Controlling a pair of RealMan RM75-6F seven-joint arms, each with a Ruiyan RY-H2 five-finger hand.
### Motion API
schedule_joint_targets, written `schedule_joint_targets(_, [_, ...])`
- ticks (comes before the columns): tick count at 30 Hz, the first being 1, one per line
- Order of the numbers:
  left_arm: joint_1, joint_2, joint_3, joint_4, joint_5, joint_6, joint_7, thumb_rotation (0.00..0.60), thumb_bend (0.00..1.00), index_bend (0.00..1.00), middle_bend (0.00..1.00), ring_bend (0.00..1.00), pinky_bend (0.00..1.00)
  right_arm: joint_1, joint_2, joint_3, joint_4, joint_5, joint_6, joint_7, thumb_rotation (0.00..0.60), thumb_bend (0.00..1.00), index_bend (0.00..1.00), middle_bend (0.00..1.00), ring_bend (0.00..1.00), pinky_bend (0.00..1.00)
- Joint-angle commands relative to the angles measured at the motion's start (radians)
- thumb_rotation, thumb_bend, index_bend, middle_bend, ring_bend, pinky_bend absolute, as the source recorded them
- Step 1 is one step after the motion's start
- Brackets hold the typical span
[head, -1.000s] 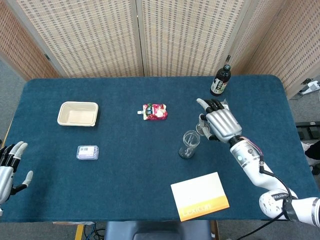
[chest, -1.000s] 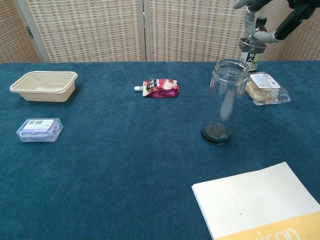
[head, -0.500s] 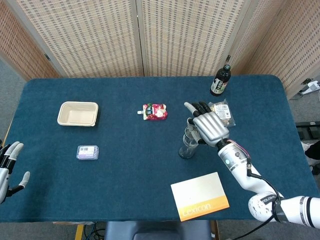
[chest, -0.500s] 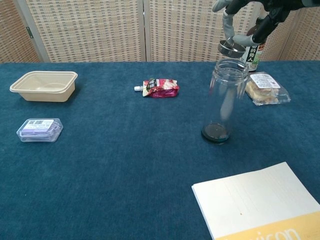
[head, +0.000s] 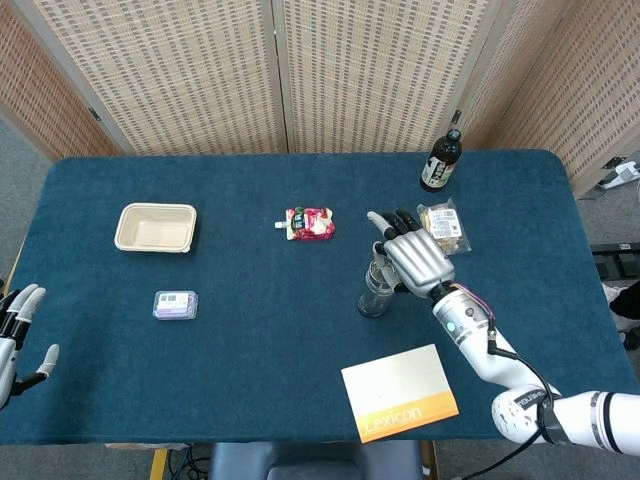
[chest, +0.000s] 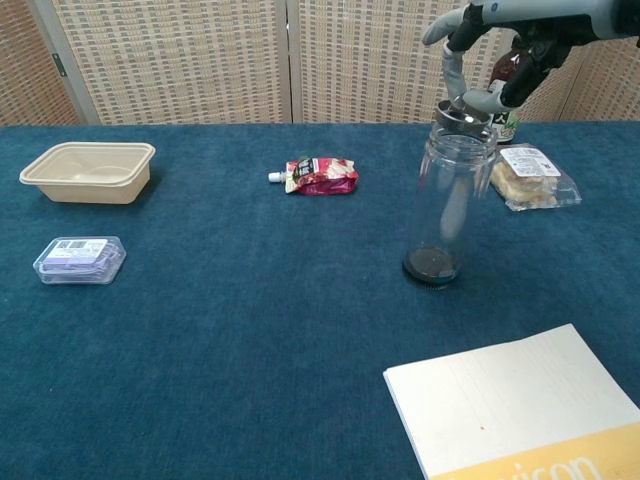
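Right hand (chest: 500, 35) has lowered lid (chest: 461, 115) onto jar (chest: 450, 205)

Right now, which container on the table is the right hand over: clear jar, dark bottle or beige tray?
The clear jar. The right hand holds a lid at its open mouth; the dark bottle stands behind, the beige tray far left.

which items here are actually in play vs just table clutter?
In play: right hand, the lid it holds, clear jar beneath it.

Lying about: bottle, snack packet, red pouch, beige tray, small box, booklet.
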Motion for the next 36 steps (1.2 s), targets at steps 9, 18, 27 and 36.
schedule_joint_targets(9, [0.002,0.001,-0.001,0.002,0.001,0.003,-0.004,0.600,0.37,0.00,0.05,0.00,0.00,0.009,-0.007,-0.022,0.002,-0.001,0.009,-0.008,0.600,0.55,0.58,0.04,0.00,0.00])
schedule_joint_targets(18, [0.002,0.001,-0.003,0.000,-0.002,0.002,-0.004,0.600,0.37,0.00,0.05,0.00,0.00,0.019,0.012,-0.032,-0.013,0.014,0.016,-0.024,0.600,0.50,0.55,0.02,0.00,0.00])
schedule_joint_targets(27, [0.006,0.004,-0.005,0.000,-0.002,0.009,-0.012,0.600,0.37,0.00,0.05,0.00,0.00,0.047,0.036,-0.056,-0.039,0.086,0.019,-0.083,0.600,0.44,0.30,0.00,0.00,0.00])
schedule_joint_targets(36, [0.001,0.001,-0.009,0.005,-0.012,-0.004,0.001,0.600,0.38,0.00,0.05,0.00,0.00,0.003,0.113,-0.035,-0.108,0.022,0.056,0.001,0.600,0.41,0.22,0.00,0.00,0.00])
